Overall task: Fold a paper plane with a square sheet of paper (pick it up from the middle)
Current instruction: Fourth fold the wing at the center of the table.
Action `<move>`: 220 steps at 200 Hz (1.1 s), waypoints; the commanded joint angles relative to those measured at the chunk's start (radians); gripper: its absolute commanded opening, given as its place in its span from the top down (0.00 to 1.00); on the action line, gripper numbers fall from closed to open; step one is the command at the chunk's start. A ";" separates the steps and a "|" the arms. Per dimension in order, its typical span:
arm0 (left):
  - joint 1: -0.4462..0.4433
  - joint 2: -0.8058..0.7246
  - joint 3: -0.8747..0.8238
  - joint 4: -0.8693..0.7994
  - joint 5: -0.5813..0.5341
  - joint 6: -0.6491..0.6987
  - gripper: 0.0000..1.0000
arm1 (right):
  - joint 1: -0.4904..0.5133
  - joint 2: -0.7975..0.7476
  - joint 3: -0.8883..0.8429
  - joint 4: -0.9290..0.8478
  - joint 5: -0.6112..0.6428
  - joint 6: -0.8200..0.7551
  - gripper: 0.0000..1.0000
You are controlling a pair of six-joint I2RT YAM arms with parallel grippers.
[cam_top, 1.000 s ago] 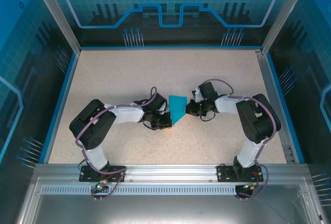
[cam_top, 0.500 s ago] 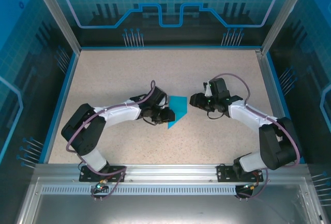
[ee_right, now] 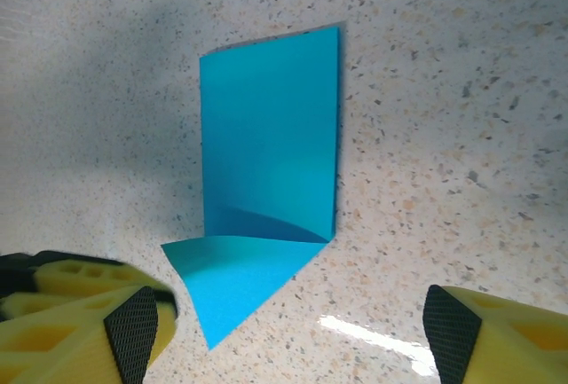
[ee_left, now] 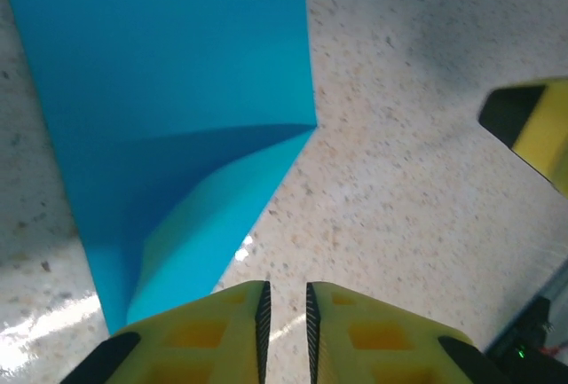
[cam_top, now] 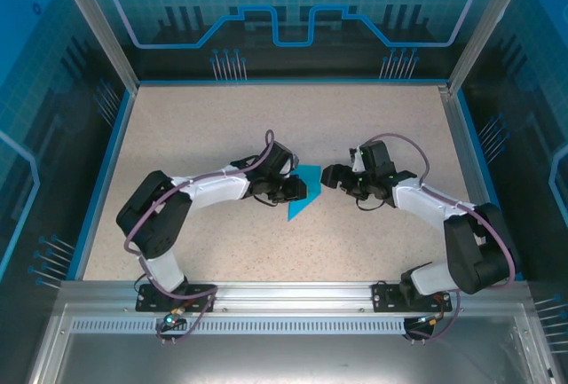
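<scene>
The paper lies on the table just ahead of both grippers, folded to a narrow strip with one corner turned over into a flap. The left gripper has its fingers nearly together, with a thin slit between them and nothing in it. The flap's lower edge runs right up to its left finger. The right gripper stands wide apart, with the flap's point between its fingers.

We judge the flap to be the weak spot. It casts a shadow and looks raised, so it may spring open if it is not pressed flat. If the left gripper pushes forward, it could slide the whole paper instead of creasing it. If the right gripper comes down, it could catch the point and crumple it. The grippers face each other closely across the paper, so a careless reach could knock them together.
</scene>
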 commanded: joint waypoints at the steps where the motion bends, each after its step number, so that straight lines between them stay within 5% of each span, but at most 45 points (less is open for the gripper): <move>1: -0.004 0.027 0.033 -0.050 -0.119 0.006 0.83 | -0.007 0.042 -0.009 0.034 -0.056 0.033 0.19; 135: -0.002 0.133 0.021 -0.055 -0.225 -0.082 0.94 | 0.067 0.269 0.113 0.042 -0.155 0.091 0.39; 220: 0.000 0.148 0.029 -0.098 -0.240 -0.092 0.94 | 0.076 0.312 0.144 0.015 -0.140 0.146 0.41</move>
